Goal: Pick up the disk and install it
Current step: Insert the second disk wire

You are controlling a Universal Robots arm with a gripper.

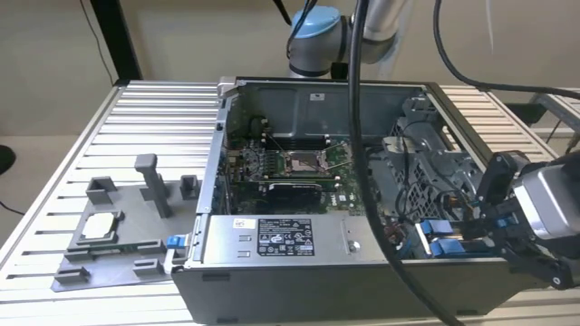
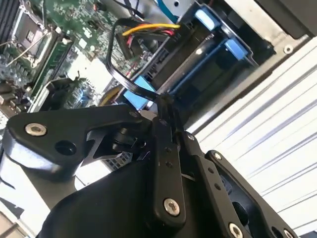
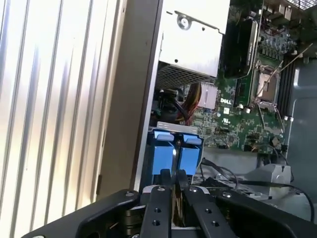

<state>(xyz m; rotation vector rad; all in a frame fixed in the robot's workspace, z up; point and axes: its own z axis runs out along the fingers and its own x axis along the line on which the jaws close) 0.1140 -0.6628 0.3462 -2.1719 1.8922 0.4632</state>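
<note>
- Exterior view showed the gripper [image 1: 473, 221] reaching over the side wall of the open computer case [image 1: 299, 285], at the case corner nearest the drive bay, probably so that it could work on the bay from above.
- In both wrist views the fingers [image 3: 161, 198] stood narrow, drawn almost flat against each other with only a sliver between them. Nothing showed clamped there, which looked more like pressing than carrying.
- The disk [image 3: 166, 153] sat inside the case, in the bay against that same wall, directly under the fingertips. Its blue plastic bracket faced the gripper, and I could not tell whether the tips touched it.
- In the second wrist view a second blue-framed slot [image 2: 235, 49] lay beside it, deeper along the case wall.
- The bracket looked smooth, moulded and slightly glossy. The drive body behind it was mostly hidden.
- The fingers were matte black metal bars with bright screw heads.
- A bundle of yellow and red cables [image 2: 148, 29] looped over the bay inside the case, close enough to snag.
- The green motherboard [image 1: 299, 163] filled the case floor, and the long grey metal box [image 1: 281, 238] lay along the case's near wall.
- Outside the case, a grey plastic fixture [image 1: 118, 231] rested on the ribbed aluminium table [image 1: 163, 115].
</note>
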